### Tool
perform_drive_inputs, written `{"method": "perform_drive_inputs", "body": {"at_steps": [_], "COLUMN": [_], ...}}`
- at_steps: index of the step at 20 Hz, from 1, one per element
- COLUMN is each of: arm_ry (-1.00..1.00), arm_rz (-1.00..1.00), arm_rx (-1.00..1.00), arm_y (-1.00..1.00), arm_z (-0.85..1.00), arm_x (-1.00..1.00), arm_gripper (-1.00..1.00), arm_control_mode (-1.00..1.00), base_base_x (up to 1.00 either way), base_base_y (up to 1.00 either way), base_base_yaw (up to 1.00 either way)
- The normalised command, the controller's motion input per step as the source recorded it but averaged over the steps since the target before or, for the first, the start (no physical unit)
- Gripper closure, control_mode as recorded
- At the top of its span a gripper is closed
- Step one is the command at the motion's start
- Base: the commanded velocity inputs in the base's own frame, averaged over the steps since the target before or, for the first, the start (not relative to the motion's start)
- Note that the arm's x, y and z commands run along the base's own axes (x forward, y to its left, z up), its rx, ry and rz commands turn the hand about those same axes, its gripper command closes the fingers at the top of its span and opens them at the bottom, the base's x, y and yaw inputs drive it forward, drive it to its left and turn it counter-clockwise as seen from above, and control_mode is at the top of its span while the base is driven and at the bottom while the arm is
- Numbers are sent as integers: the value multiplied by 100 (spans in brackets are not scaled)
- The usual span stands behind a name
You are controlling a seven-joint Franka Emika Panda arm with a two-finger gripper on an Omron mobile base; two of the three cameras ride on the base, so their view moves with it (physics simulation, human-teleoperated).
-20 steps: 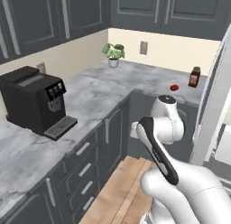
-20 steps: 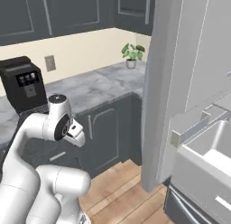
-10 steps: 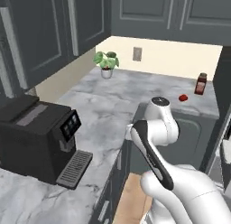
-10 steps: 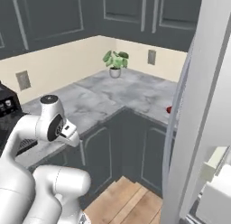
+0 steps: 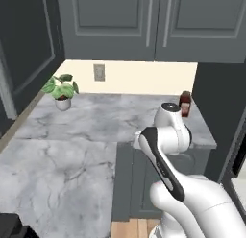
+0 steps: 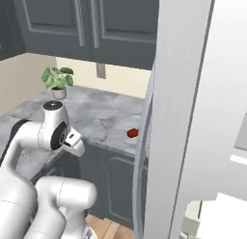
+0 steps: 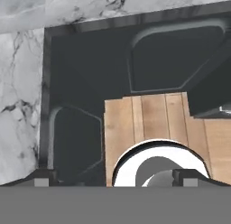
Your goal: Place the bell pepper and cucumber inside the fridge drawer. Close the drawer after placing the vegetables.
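Observation:
The bell pepper [image 6: 132, 133] is a small glossy red thing on the marble counter [image 6: 103, 120], close to the edge of the open white fridge door [image 6: 178, 112]. The cucumber is out of view and the fridge drawer only partly in view. My arm [image 5: 166, 136] is folded up in front of the counter, its elbow [image 6: 54, 129] raised. In the hand view my gripper [image 7: 116, 182] points down at the wooden floor [image 7: 149, 119] and dark cabinet fronts, its fingertips [image 7: 43, 181] far apart with nothing between them.
A dark-red bottle [image 5: 185, 103] stands at the counter's right end by the wall. A potted plant [image 5: 61, 90] sits at the back left. Dark upper cabinets [image 5: 144, 26] hang above. The fridge door blocks the right side.
The whole scene has shifted: the base has moved toward the counter's corner. The coffee machine has slid almost out of view, and the pepper and plant appear nearer. The gripper stays open.

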Motion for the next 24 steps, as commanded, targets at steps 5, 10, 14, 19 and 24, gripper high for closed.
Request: {"method": "perform_drive_inputs", "body": {"at_steps": [5,10,14,19,24], "arm_ry": [0,3,16,21,23], "arm_rz": [0,-5,-15,-11,-12], "arm_rx": [0,0,0,-1,-5], "arm_y": [0,-11,-20,-27,-9], "arm_z": [0,0,-10,-26,-20], "arm_x": [0,24,100,100,86], "arm_gripper": [-100,-100,-100,-100,-100], "arm_control_mode": [100,-100,-100,-100,-100], "base_base_x": [80,14,0,0,0], "base_base_y": [1,1,0,0,0], "base_base_yaw": [-50,-18,0,0,0]}}
